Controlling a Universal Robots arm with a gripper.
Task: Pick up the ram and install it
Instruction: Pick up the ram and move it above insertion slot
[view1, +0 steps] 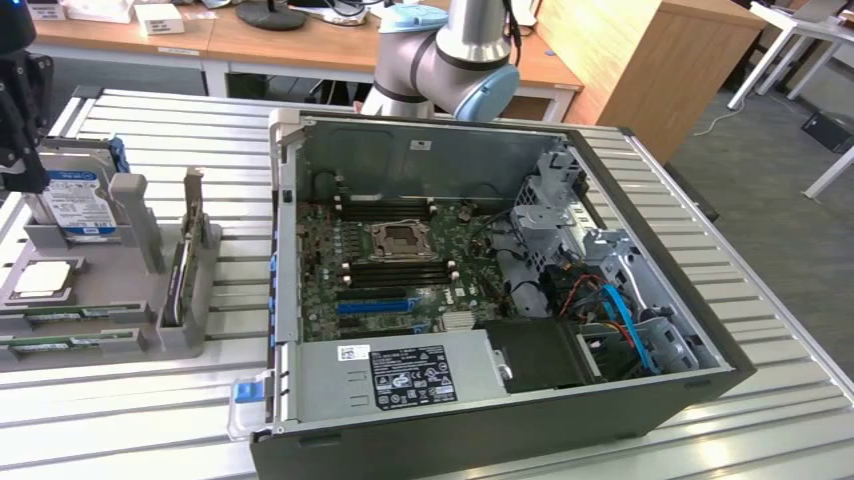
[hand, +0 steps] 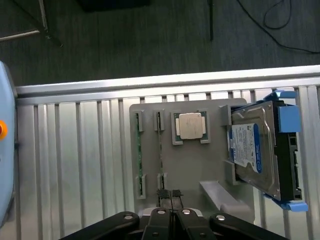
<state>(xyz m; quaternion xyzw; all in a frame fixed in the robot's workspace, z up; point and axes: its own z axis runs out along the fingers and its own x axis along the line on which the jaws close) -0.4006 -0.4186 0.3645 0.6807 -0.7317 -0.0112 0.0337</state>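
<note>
Two ram sticks stand on edge in the grey holder (hand: 200, 165), side by side: one ram (hand: 139, 152) and a second ram (hand: 160, 147). In the exterior view they show as thin green strips, ram (view1: 67, 318) and ram (view1: 60, 345), at the holder's near side. My gripper (hand: 171, 196) hangs above the holder with its fingers pressed together and nothing between them, its tips over the end of the second stick. In the exterior view the gripper (view1: 20, 180) is the black shape at the far left, above the hard drive.
The holder also carries a CPU (hand: 190, 126) and a blue-framed hard drive (hand: 260, 150). An open computer case (view1: 494, 300) lies at the middle of the slatted table, its motherboard (view1: 400, 260) exposed with black memory slots and a blue slot strip (view1: 374, 303). The arm's base (view1: 447, 70) stands behind the case.
</note>
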